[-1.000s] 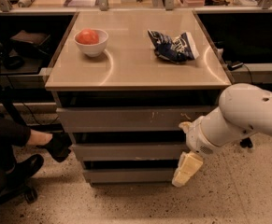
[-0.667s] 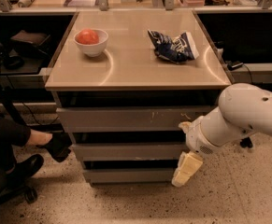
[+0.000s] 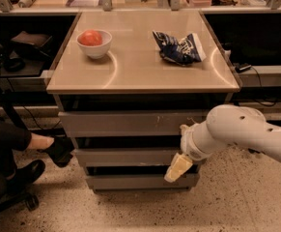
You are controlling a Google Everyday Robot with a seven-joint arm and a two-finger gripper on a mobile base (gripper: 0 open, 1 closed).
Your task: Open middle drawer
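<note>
Camera view, the only one. Against the frames from the last second we log a visible move of the arm. The white arm (image 3: 246, 132) reaches in from the right at a changed pose, and the gripper (image 3: 178, 167) hangs lower and further left. It is at the right end of the middle drawer (image 3: 125, 157), its pale tip pointing down toward the gap above the bottom drawer (image 3: 130, 181). We cannot tell whether the gripper touches the front, but it stands wide open.

The middle drawer sits between the taller scratched top drawer (image 3: 130, 123) and the bottom one. It looks fully shut, with none of its interior showing. Our reading is that the pull has not begun. The arm is still moving in the approach, and a hold on the handle-less front is the next requirement.

Surface: the tan cabinet top (image 3: 145, 76) carries a white bowl (image 3: 94, 47) holding a red-orange round fruit (image 3: 91, 37) at the left. A crumpled blue snack bag (image 3: 178, 48) lies well apart at the right.

Room: the floor (image 3: 236, 202) is speckled, and dark benches stand on both sides. At the left a seated person's black shoe (image 3: 58, 151) is near the cabinet's lower corner, just outside the drawer's path.
</note>
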